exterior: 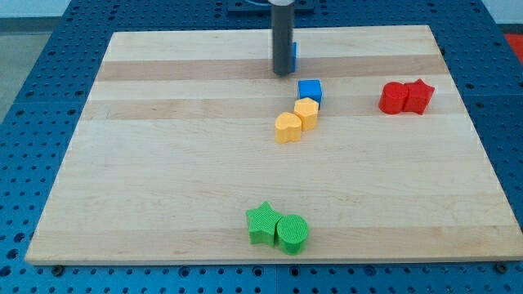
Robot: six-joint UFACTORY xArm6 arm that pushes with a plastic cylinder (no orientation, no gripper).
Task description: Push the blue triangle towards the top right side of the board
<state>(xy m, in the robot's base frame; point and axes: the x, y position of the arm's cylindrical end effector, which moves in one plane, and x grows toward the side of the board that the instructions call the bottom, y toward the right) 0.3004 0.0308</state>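
Note:
My tip (283,73) is at the view's top centre of the wooden board (163,163). A blue block (294,55), mostly hidden behind the rod, sits just to the right of it and touches it or nearly so; its shape cannot be made out. A blue cube (310,90) lies a little below and to the right of the tip.
Two yellow blocks, a hexagon (306,111) and a heart shape (288,127), sit just below the blue cube. Two red blocks (393,97) (419,95) lie together at the view's right. A green star (262,223) and green cylinder (292,233) sit near the bottom edge.

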